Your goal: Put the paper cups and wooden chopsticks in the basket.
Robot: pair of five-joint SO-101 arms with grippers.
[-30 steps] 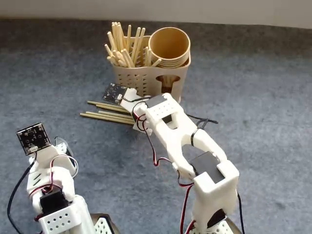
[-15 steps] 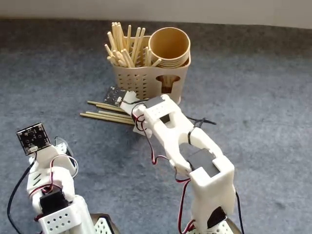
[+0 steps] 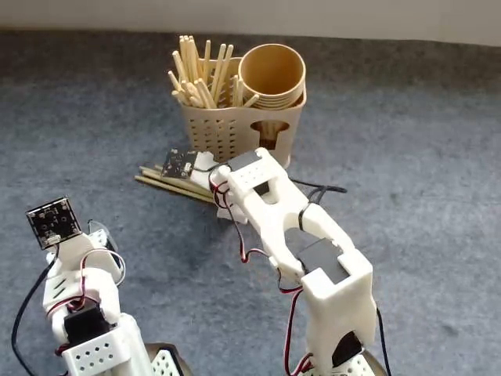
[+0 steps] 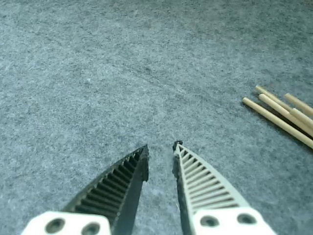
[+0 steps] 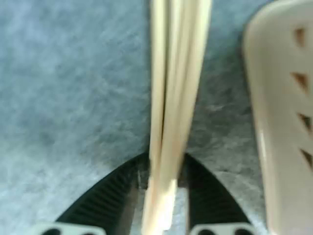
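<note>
Wooden chopsticks [image 4: 274, 118], pale, five ends countable, clamped by right gripper [image 5: 164, 164]; one beige slotted plastic basket [image 3: 207, 133] holds stacked paper cups [image 3: 272, 72], number unclear. Left gripper [image 4: 160, 152] parted, empty.

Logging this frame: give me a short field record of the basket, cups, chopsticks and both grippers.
container: beige slotted plastic basket, upright on grey carpet
cups: tan paper cups stacked in one compartment
stored: wooden chopsticks standing in the other compartment
loose: bundle of loose wooden chopsticks on the carpet before the basket
right gripper: shut on the loose bundle
left gripper: open, over bare carpet
</note>
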